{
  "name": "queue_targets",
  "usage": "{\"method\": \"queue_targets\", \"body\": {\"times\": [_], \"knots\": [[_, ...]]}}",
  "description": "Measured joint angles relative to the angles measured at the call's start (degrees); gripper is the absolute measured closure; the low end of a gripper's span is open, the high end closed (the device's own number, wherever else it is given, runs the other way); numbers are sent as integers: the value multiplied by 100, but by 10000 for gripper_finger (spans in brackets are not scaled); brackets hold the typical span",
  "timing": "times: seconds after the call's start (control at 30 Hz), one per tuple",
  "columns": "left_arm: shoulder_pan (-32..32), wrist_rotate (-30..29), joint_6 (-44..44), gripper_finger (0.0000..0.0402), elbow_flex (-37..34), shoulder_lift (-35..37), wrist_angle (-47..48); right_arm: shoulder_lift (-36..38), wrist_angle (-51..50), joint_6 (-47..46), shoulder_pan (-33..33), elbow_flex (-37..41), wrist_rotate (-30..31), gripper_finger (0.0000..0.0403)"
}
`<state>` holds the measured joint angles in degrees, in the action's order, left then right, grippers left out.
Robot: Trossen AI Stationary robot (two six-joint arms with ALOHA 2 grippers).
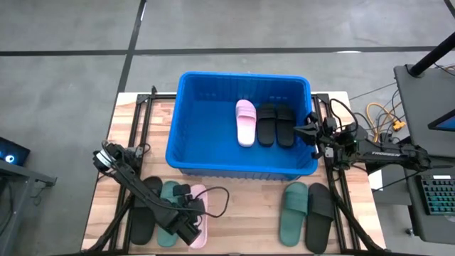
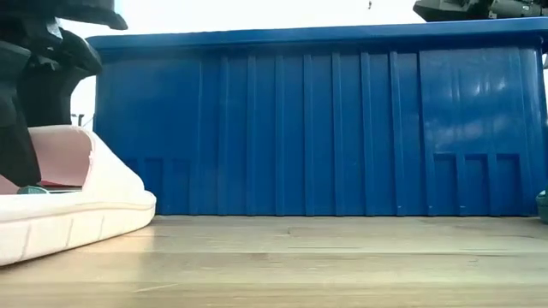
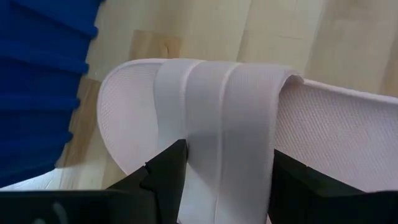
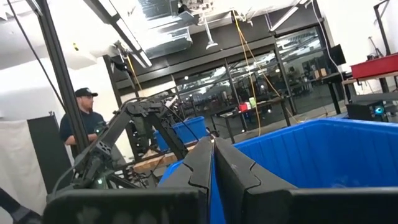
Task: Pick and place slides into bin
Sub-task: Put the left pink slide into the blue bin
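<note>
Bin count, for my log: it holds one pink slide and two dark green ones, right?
Not quite. The high view shows the bin holding one pink slide and two black slides, not green. The dark green slides lie on the table outside it.

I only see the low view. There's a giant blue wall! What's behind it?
Observer: That's the bin. Inside lie a pink slide and two black slides.
Operator: What's happening to the pink shoe beside me?
Observer: The left hand is open, with that near slide's strap between its fingers.
Operator: Where's the other hand?
Observer: The right hand is shut, above the bin's right rim.
</note>
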<state>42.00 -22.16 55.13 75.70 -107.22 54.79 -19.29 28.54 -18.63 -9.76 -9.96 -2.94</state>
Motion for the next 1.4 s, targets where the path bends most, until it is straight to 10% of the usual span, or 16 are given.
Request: {"method": "queue_targets", "body": {"times": [0.27, 0.67, 1.4], "knots": [[0, 20, -52, 243, 42, 4, 28, 0, -114, 4, 0, 0, 0, 394], [-15, 75, 4, 391, 76, 23, 32, 2, -129, 15, 0, 0, 0, 394], [-133, 8, 307, 401, 85, 1829, 305, 2, -125, -39, 0, 0, 0, 394]]}}
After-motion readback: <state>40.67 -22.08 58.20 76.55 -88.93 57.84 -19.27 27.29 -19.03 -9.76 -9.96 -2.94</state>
